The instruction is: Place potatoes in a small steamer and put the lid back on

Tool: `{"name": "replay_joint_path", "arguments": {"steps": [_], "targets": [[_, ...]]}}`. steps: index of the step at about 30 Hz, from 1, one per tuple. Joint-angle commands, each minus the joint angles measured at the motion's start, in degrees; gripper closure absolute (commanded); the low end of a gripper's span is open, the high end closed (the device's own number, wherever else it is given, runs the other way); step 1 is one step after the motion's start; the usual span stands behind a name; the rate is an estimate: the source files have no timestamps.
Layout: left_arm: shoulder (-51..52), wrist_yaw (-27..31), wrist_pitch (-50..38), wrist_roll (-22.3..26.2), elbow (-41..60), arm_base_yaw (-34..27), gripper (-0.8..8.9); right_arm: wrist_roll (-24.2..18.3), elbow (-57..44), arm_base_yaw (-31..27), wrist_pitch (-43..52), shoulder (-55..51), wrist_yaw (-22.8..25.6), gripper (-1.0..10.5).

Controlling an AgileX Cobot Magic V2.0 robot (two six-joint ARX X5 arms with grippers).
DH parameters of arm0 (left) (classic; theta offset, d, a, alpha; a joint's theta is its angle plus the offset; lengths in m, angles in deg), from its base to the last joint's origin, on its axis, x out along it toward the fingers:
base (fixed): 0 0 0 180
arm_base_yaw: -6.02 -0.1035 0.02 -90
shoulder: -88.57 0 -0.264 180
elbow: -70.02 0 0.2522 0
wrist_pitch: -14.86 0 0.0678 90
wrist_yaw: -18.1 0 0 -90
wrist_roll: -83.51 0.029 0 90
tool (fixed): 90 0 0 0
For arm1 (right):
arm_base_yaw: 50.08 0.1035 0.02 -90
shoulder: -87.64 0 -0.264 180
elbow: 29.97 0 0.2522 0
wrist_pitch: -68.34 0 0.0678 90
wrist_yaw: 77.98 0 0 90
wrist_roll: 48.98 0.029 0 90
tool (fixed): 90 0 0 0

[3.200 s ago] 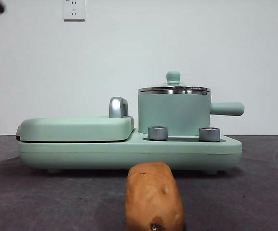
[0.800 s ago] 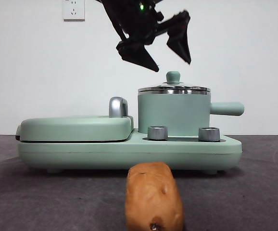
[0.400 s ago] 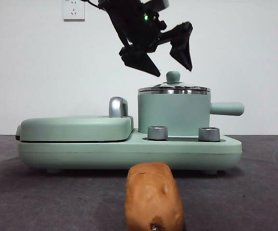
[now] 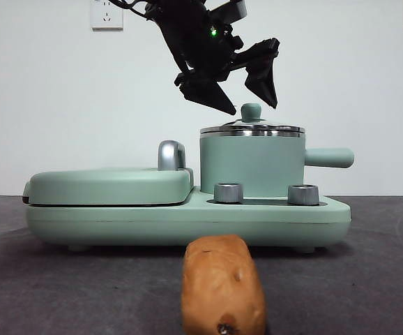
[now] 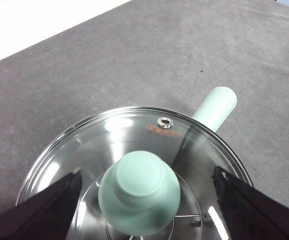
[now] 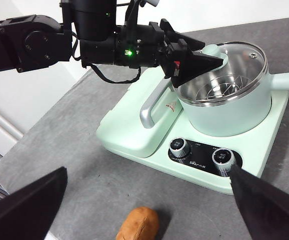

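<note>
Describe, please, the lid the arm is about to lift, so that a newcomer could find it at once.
Start from the mint-green cooker base on the dark table; on its knob side stands the small steamer with a stubby side handle. The lid on it is round clear glass with a steel rim and a mint-green knob, under the open left gripper, unlike the flat opaque griddle cover beside it.
</note>
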Motion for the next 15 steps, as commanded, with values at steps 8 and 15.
{"name": "replay_joint_path", "arguments": {"steps": [8,15], "targets": [[-2.21,0.13,-0.50,0.39,-1.51,0.59,4.47,0.42,0.85,0.07,-0.09,0.24,0.09,4.3],[-2.56,0.15,-0.66,0.44,-1.51,0.59,5.91,0.42,0.85,0.09,-1.18,0.24,0.28,4.3]]}}
